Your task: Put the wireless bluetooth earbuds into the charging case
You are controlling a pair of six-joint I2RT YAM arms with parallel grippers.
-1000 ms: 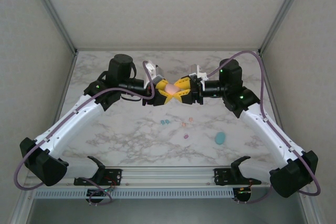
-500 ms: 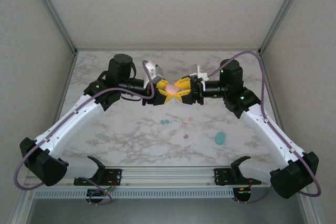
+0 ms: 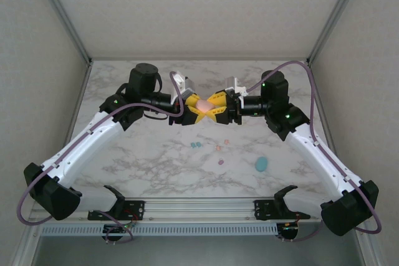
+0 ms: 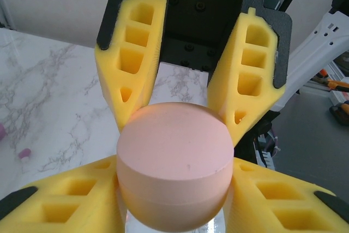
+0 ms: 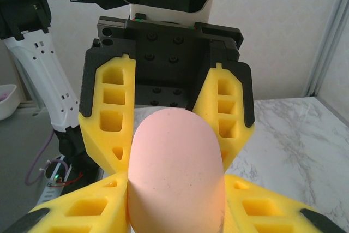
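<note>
Both claws meet mid-air in the upper middle of the overhead shot. The left claw (image 3: 196,108) and the right claw (image 3: 212,108) each pinch the same pink case (image 3: 203,106) from opposite ends. The earbuds are lying loose on the tabletop (image 3: 143,166) below: a teal pair (image 3: 196,144), peach ones (image 3: 218,148) and a purple one (image 3: 221,162), with a teal case (image 3: 261,164) to the lower right.

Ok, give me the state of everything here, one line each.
pink case: lid shut, held above the table by both hands.
left hand: closed on the pink case.
right hand: closed on the pink case.
earbuds: loose on the table, outside the cases.
blue case: lying on the table, untouched; lid too small to tell.
</note>
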